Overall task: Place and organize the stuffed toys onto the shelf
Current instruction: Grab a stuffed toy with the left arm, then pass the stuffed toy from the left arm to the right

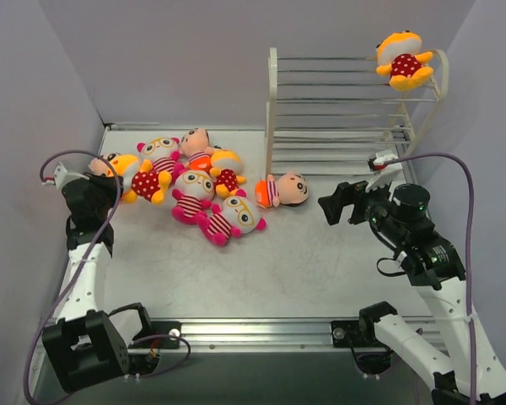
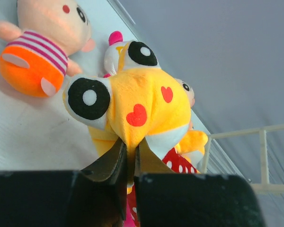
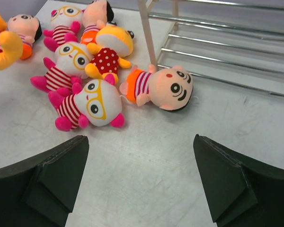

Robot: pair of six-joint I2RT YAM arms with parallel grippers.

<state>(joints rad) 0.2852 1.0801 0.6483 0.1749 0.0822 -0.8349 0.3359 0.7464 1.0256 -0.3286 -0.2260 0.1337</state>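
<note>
Two dark fingers of the left gripper [image 2: 129,147] are pinching the held yellow doll [image 2: 142,101] at the bottom of its head, the jaws nearly together with only a fold of plush between them. Whether that doll is hanging clear of the table [image 1: 278,270] cannot be told. Just behind it in the left wrist view, a striped peach doll [image 2: 47,28] is lying on the table and a glasses doll [image 2: 111,60] is peeking out, mostly hidden. From above, the heap [image 1: 190,192] is lying at the table's back left, its dolls touching and overlapping. The left wall is standing just beside that arm, leaving little room on that side. One more peach doll [image 1: 101,162] at the heap's far left is being partly covered by the arm.

The right gripper [image 3: 139,139] is hovering over bare table with its jaws spread wide, holding nothing. Ahead of it a lone peach-faced doll [image 3: 163,87] is lying on its side, just beside the foot of a post of the shelf [image 3: 149,33]. The shelf is standing at the back right, near both walls, its front facing the open middle of the table. A yellow polka-dot doll [image 1: 403,61] is sitting at the right end of the top tier. The right arm's cable is crossing the shelf's lower right corner, and the left wrist view is catching only a cut-off bit of its frame.
</note>
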